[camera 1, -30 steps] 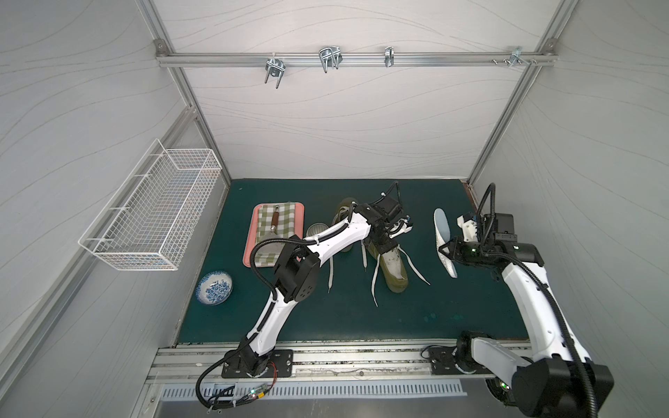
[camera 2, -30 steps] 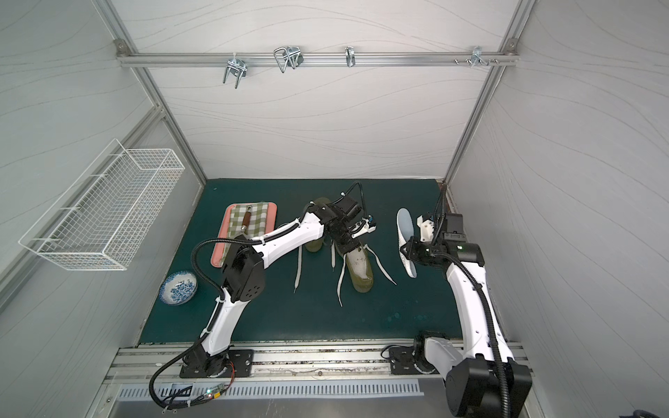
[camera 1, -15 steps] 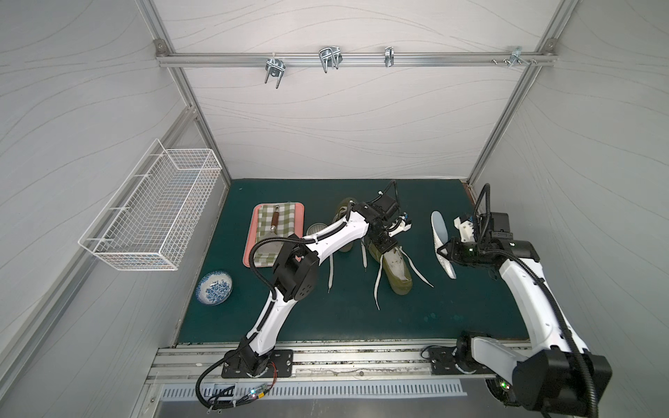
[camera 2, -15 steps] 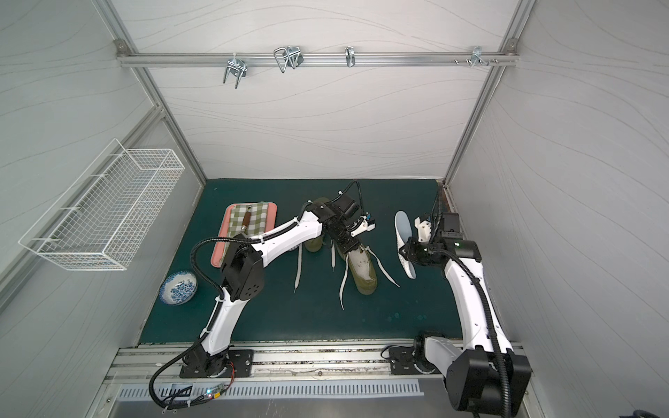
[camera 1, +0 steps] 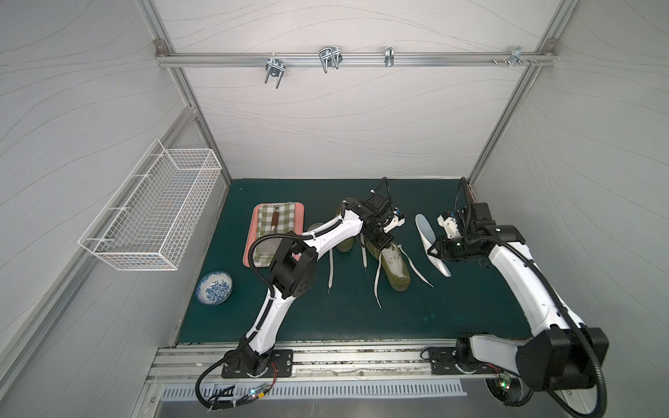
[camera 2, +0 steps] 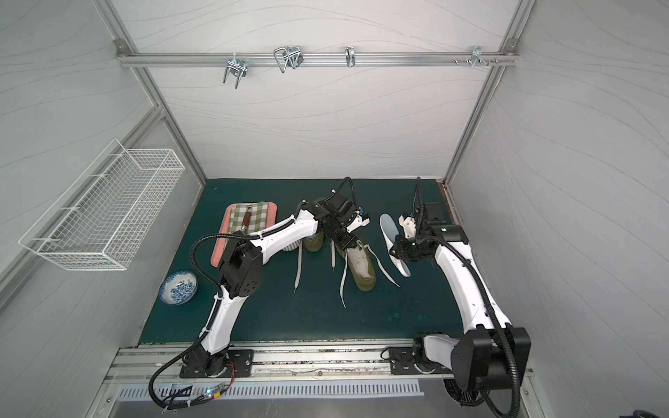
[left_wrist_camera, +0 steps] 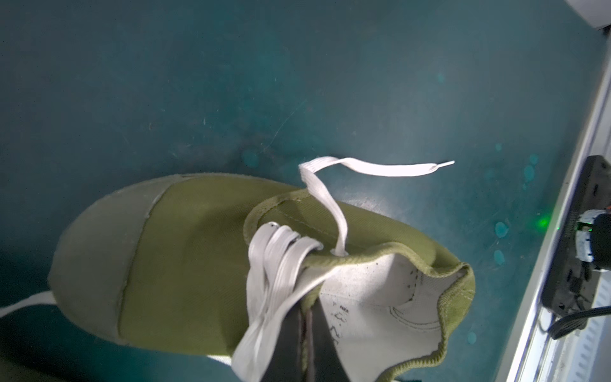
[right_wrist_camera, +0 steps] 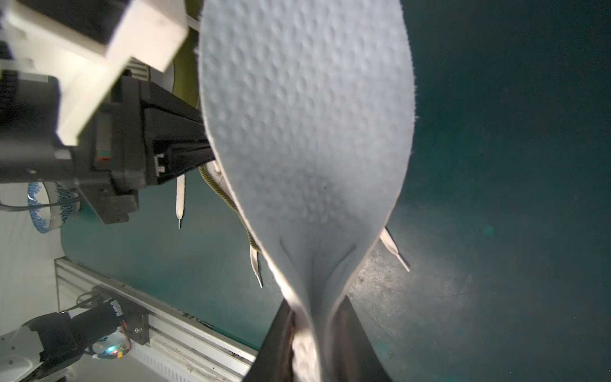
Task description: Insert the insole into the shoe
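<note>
1. The bowl (camera 1: 214, 288) sits nearest on the bench (camera 1: 362, 311).
2. The left fingers (left_wrist_camera: 324, 350), pressed together, pinch the shoe (camera 1: 396, 266) at its opening edge.
3. The right fingers (right_wrist_camera: 353, 350) pinch the insole (camera 1: 430, 246), which is outside the shoe, just to its right.
4. The other shoe lies farthest back.
</note>
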Robot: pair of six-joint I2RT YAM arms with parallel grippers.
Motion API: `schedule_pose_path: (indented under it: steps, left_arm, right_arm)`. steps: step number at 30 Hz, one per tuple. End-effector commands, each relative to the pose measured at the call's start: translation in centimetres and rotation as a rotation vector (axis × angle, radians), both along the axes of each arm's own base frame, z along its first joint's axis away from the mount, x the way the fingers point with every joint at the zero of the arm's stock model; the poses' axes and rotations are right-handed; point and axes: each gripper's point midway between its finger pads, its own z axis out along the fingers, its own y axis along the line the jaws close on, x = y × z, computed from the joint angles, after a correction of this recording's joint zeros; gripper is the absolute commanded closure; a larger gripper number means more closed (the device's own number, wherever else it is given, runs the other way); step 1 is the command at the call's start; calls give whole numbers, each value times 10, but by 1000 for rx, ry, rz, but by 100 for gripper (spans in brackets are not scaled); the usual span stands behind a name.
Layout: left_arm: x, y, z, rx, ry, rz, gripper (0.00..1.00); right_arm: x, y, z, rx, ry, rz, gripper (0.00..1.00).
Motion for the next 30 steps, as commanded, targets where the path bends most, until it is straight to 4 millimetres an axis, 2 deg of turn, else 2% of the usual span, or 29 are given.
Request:
schedule_pose_path:
  steps: [1, 6, 11, 14, 24, 30]
  left_arm:
    - [12, -15, 29, -141, -6, 19, 100]
    - [21, -9, 30, -127, -29, 62, 100]
    - [20, -9, 37, -180, -14, 73, 100]
    - [19, -11, 38, -205, 7, 78, 100]
    - [24, -11, 40, -296, 110, 111, 100]
    - [27, -6, 36, -297, 123, 129, 100]
  right_arm:
    - [-7, -3, 16, -55, 0, 43, 77]
    - [-20, -6, 4, -283, 92, 140, 78]
    - [-35, 0, -4, -374, 152, 223, 78]
    - [-43, -6, -8, -492, 199, 263, 78]
    - [-47, 7, -1, -530, 215, 346, 78]
    - [-51, 22, -9, -630, 200, 501, 79]
